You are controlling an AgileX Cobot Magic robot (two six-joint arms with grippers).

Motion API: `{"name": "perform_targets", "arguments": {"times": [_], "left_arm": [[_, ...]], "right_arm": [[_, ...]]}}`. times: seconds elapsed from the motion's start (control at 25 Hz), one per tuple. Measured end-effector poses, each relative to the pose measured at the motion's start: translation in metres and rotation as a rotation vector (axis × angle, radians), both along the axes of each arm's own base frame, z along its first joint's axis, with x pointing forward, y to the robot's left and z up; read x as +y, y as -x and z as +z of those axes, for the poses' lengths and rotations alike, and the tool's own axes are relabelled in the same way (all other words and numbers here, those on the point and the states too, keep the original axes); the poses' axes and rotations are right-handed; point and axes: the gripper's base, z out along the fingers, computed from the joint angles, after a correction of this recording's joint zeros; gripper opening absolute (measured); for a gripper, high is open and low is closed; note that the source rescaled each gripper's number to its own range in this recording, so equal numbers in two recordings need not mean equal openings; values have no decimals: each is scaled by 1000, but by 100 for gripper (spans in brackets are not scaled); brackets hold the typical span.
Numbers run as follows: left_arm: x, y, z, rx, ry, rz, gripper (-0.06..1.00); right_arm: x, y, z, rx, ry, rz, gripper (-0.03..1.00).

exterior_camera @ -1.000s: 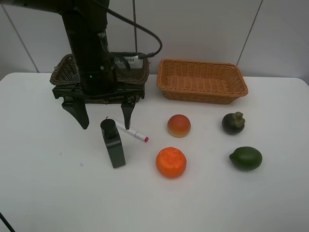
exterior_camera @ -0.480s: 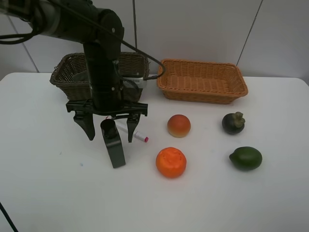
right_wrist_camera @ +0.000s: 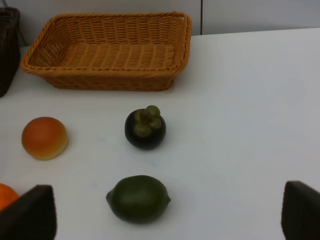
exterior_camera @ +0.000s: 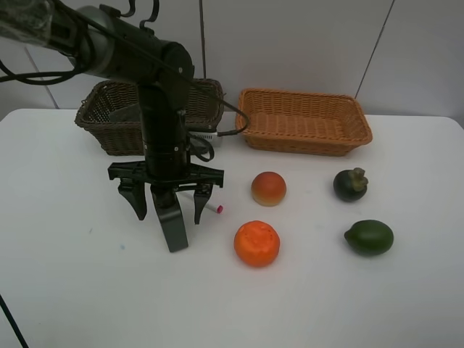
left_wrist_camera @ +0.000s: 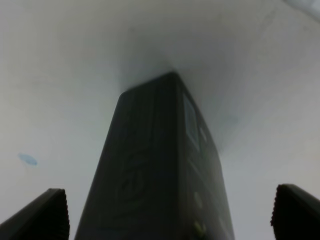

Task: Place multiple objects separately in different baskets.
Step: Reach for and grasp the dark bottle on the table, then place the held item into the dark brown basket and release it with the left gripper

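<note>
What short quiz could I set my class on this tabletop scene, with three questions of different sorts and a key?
1. True or false: the left end effector is open.
2. What stands between its fingers? A a mug; B the black bottle; C a banana.
3. How many fruits lie on the table, outside the dark basket and the tan basket?
Key: 1 true; 2 B; 3 four.
</note>
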Motion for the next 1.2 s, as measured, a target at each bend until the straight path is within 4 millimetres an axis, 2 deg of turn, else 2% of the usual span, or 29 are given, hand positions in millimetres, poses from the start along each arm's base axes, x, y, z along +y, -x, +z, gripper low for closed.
{"name": "perform_targets", "arguments": {"times": [0.08,0.12,0.2,0.48,0.6,0.72,0.96,1.08,1.2], "left_arm": [[0,1,0,7,-5,-1,91],[1,1,0,14,-9,-2,83],[2,3,-1,36,-21,-7,62],[2,3,-1,45,-19,-41,62],[2,3,5,28,-5,-55,62],[-2,-4,32,-42,47,-73,61],[-14,-35,117,-297,165,-109,61],[-1,-59,150,-434,181,-79,61],[30,-88,173,-543,164,-3,61]], "right_arm": [[0,0,0,0,0,0,100],[0,0,0,0,0,0,100],[0,0,0,0,0,0,100],[0,0,0,0,0,0,100],[0,0,0,0,0,0,100],[0,0,0,0,0,0,100],[0,0,0,0,0,0,100],[0,0,0,0,0,0,100],[0,0,0,0,0,0,100]]}}
